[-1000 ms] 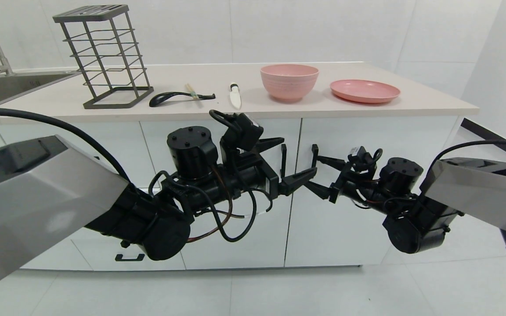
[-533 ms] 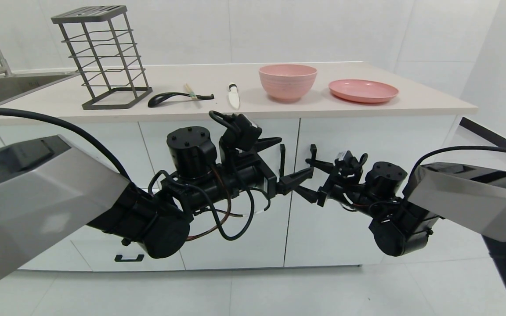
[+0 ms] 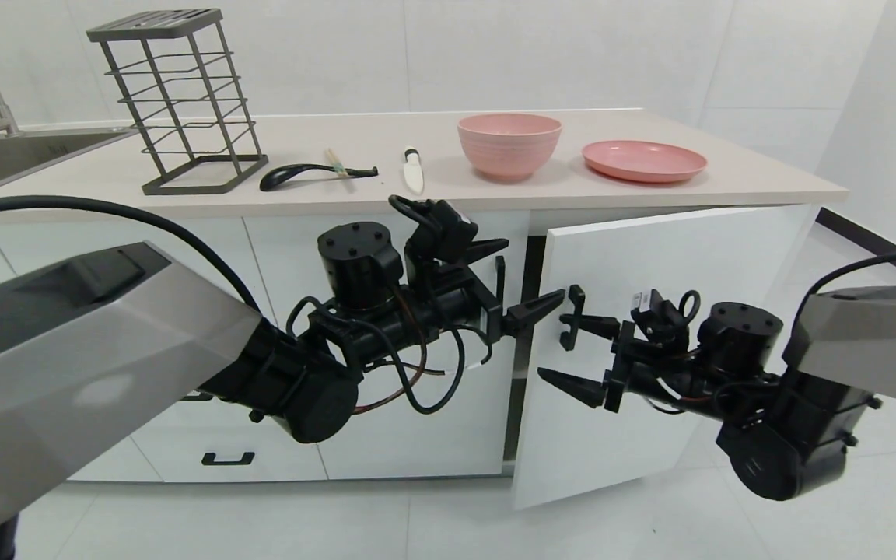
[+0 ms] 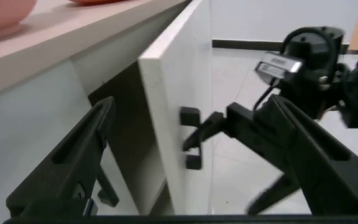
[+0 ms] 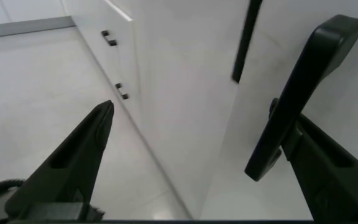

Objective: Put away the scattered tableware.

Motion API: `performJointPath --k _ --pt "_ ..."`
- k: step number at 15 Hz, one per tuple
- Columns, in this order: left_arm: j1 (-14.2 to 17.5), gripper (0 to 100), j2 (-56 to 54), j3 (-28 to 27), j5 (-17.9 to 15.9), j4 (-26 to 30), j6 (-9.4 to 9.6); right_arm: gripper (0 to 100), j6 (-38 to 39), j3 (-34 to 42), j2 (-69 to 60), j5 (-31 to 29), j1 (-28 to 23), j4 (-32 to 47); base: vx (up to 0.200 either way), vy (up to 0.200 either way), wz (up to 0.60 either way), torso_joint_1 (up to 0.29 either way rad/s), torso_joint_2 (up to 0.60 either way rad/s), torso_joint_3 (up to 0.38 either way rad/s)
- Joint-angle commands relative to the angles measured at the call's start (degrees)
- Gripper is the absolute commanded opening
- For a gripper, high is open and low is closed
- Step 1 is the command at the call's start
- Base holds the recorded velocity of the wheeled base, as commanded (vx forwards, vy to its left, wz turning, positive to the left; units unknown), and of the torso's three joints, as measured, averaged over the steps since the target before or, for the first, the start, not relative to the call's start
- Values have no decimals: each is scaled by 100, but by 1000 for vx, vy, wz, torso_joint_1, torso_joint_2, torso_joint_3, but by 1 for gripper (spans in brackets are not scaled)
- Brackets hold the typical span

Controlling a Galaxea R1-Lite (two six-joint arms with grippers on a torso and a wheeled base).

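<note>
Right gripper (image 3: 557, 344) is seen with its fingers spread wide, the upper one set against the handle (image 3: 572, 317) of a white cabinet door (image 3: 650, 257) that is swung ajar. Left gripper (image 3: 533, 270) is held just beside it, fingers likewise parted, nothing gripped. Farther back, on the countertop (image 3: 767, 183), a black spoon (image 3: 292, 173), chopsticks (image 3: 337, 162), a knife (image 3: 414, 169), a pink bowl (image 3: 509, 145) and a pink plate (image 3: 644, 160) are laid out in a row beside a wire rack (image 3: 183, 101).
</note>
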Motion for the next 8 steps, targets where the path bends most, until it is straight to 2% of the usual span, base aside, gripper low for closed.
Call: performJointPath --k 1,4,8 --pt "-106 100 322 -284 -1 -24 8 100 -56 763 -832 261 -93 -30 0 0 0 0 0 0" --pt "-475 100 656 -767 -10 20 8 100 -250 1185 -964 446 -286 -30 0 0 0 0 0 0" --pt "-659 100 1087 -1400 -10 213 8 100 -285 1272 -1007 578 -436 -30 0 0 0 0 0 0"
